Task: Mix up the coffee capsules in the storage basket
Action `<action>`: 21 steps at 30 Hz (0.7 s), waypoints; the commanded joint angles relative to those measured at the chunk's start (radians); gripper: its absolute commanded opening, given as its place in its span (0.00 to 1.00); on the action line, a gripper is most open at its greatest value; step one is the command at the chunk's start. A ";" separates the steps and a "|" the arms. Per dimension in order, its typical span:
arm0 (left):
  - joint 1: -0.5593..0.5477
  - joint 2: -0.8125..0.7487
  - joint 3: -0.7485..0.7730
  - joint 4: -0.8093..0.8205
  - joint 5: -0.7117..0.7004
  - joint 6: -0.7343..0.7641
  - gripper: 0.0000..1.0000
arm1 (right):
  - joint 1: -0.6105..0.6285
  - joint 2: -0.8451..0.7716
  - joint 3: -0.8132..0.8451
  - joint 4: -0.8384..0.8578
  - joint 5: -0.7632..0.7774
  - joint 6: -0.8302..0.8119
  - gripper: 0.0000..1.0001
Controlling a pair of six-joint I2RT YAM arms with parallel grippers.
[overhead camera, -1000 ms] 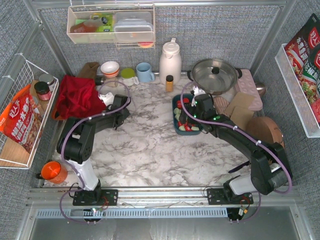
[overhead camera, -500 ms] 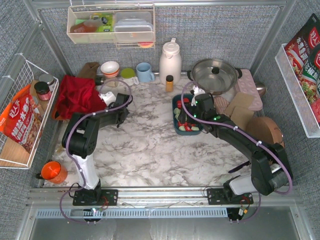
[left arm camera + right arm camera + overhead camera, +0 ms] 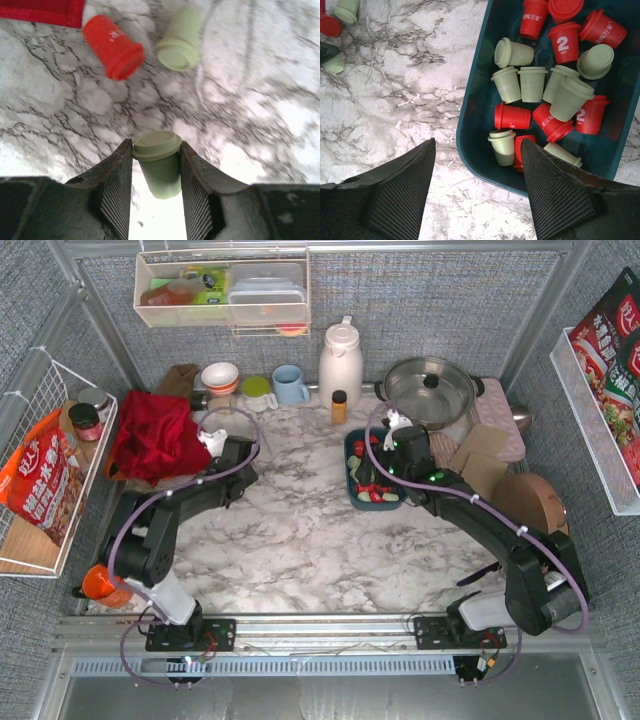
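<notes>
- Left wrist view: the left pincer (image 3: 156, 146) is closed on a mint capsule (image 3: 157, 162). Both ribbed pads press on the rim of its lid, and its lid end points up toward the camera.
- Beyond it on the marble table (image 3: 260, 100) lie two loose capsules side by side, apart from the held one. A red capsule (image 3: 112, 47) lies on its side and a second mint capsule (image 3: 179, 42) lies just to its right.
- The edge of a red cloth (image 3: 42, 11) shows at the upper left, just beside the red capsule.
- Right wrist view: the right pincer (image 3: 478, 142) stands wide open and holds nothing. One finger hangs over the bare table and the other over the near corner of the storage basket (image 3: 470, 110).
- The capsules (image 3: 532, 82) lie in a heap on the basket floor, red and mint mingled. Most are tipped on their sides and some rest against each other. Several of the red ones carry white print.
- Top external view: the basket sits right of the table's middle, in front of a lidded pot (image 3: 430, 390), with the right arm reaching over it.
- The left arm stretches to the edge of the red cloth at the table's left, well apart from the basket.
- A white jug (image 3: 340, 360) and a small amber bottle (image 3: 339, 405) stand at the back.
</notes>
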 commanded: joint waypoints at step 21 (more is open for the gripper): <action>-0.447 -0.618 -0.663 1.017 0.379 0.843 0.29 | 0.259 0.006 0.186 -0.074 -0.278 0.071 0.73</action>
